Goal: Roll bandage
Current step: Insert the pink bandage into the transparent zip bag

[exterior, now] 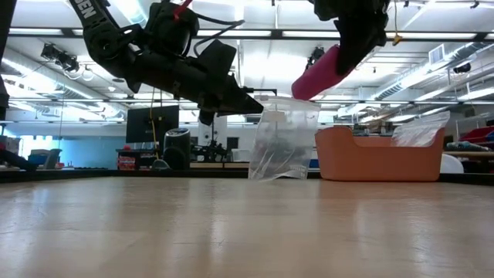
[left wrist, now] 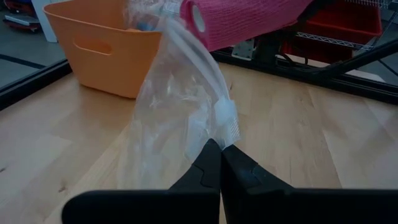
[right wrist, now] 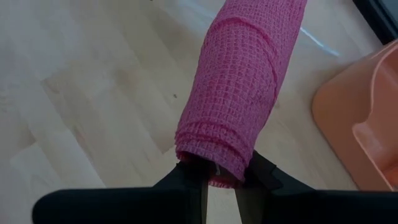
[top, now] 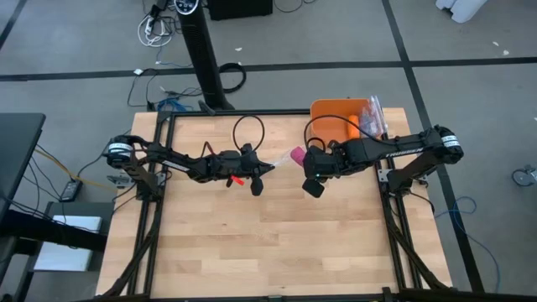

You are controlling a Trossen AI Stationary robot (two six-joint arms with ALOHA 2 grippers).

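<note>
The bandage (right wrist: 242, 87) is a magenta-pink rolled cylinder, held up in the air by my right gripper (right wrist: 221, 177); it also shows in the low view (exterior: 320, 73) and the high view (top: 296, 155). My left gripper (left wrist: 221, 158) is shut on a clear crinkly plastic bag (left wrist: 180, 112), which hangs in the low view (exterior: 282, 143) with its mouth just below the bandage's free end. Both grippers are above the table's far middle. My right gripper pinches the bandage roll's near end (right wrist: 214, 158) between its two fingers, which lie along the roll. The roll sticks out past the fingertips, slanting down, lifted clear of the table. My left gripper pinches the bag's upper edge by its zip strip (left wrist: 227, 121) at the fingertips. The bag hangs slack below, its lower end near the tabletop (exterior: 270, 174).
An orange bin (top: 336, 122) with more clear plastic in it stands at the table's far right. A red wire basket (left wrist: 348, 25) shows beyond the table edge. Bare wooden tabletop (top: 277, 243) lies toward the near edge.
</note>
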